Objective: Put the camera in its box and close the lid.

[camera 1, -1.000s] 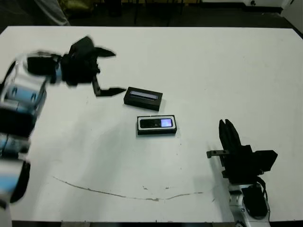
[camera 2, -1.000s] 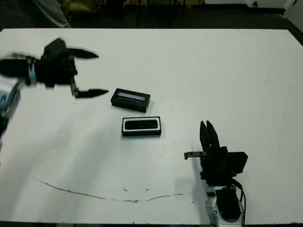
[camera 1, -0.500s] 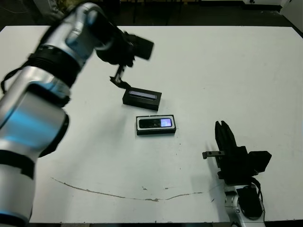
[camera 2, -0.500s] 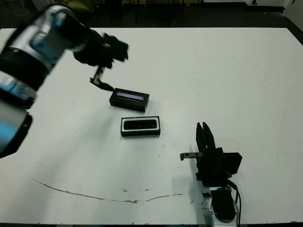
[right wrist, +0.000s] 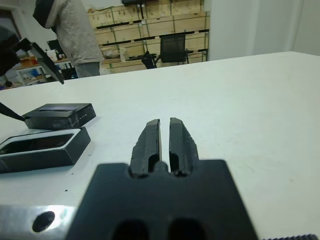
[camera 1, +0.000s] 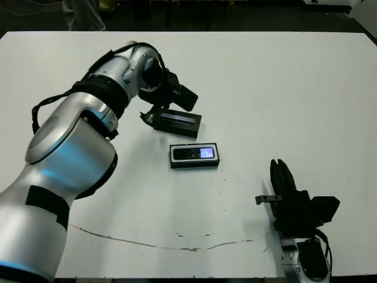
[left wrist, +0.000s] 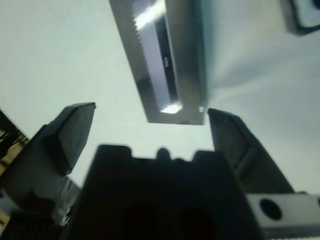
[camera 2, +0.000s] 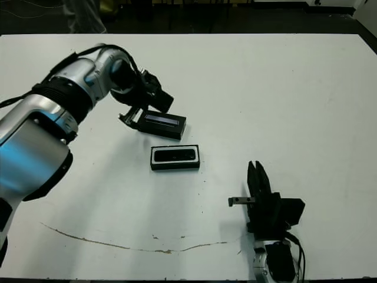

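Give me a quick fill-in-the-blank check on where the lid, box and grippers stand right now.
1. The camera lies inside the ____.
2. The lid rests on the ____, not on the box.
3. The ____ gripper is open at one end of the lid.
4. The right gripper has its fingers ____.

Missing words: box; table; left; shut

the lid (camera 1: 178,122) is seen as matt black with a glossy grey strip along its top; the box (camera 1: 195,156) is black outside, lined white. the table (camera 1: 283,88) is matt white and smooth, marked by a thin dark scuff line (camera 1: 159,243). the arm shell (camera 1: 70,153) is glossy silver, apparently metal.
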You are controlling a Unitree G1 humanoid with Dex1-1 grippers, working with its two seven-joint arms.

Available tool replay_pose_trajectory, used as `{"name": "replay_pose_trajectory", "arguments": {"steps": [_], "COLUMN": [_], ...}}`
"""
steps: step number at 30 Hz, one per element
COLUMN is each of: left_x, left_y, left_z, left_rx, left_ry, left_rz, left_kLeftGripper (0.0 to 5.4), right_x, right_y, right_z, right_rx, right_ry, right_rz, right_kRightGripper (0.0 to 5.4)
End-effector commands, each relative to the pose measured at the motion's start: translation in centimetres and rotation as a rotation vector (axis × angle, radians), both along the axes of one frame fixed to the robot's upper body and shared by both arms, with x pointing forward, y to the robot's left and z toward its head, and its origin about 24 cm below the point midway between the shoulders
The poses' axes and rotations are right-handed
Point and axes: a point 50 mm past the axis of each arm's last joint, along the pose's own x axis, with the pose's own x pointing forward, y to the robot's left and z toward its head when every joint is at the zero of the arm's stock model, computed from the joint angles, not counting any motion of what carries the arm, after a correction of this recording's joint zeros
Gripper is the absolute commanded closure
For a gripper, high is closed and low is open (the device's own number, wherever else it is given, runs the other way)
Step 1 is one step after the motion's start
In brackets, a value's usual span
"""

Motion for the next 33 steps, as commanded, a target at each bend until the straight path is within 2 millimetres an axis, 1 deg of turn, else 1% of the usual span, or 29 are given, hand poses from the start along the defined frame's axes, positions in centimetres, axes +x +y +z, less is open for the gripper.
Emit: {"name": "replay_pose_trajectory", "arguments": {"steps": [1, 6, 10, 19, 26, 28, 30, 33], "left_x": [0.1, 0.4, 0.5, 0.3, 0.0, 0.0, -0.1, 0.0], "left_y": [0.5, 0.5, 0.4, 0.1, -0.4, -0.6, -0.6, -0.8], "left_z": [-1.5, -1.6, -1.8, -2.4, -3.1, -3.2, -3.1, -2.2], "left_rx": [0.012, -0.012, 0.014, 0.088, 0.111, 0.097, 0.088, 0.077], "left_ry": [-0.034, -0.105, -0.137, -0.126, -0.090, -0.062, -0.048, -0.032], "left_rz": [0.008, 0.021, -0.001, -0.022, -0.022, 0.005, 0.016, 0.028], "left_kLeftGripper": [0.01, 0.01, 0.01, 0.01, 0.01, 0.01, 0.01, 0.01], "right_x": [-0.6, -0.8, -0.9, -1.4, -1.5, -1.6, -1.7, -1.7], "right_y": [-0.3, -0.3, -0.5, -0.6, -0.6, -0.6, -0.6, -0.4], "right_z": [-0.9, -1.1, -1.2, -1.5, -1.5, -1.5, -1.5, -1.3], "right_rx": [0.016, 0.022, 0.015, 0.020, 0.013, 0.013, 0.017, 0.011], "right_ry": [0.054, 0.055, 0.053, 0.051, 0.057, 0.063, 0.063, 0.074], "right_rz": [-0.020, -0.019, -0.019, -0.028, -0.042, -0.048, -0.050, -0.065], "right_kRightGripper": [5.40, 5.40, 5.40, 5.40, 5.40, 5.40, 5.40, 5.40]}}
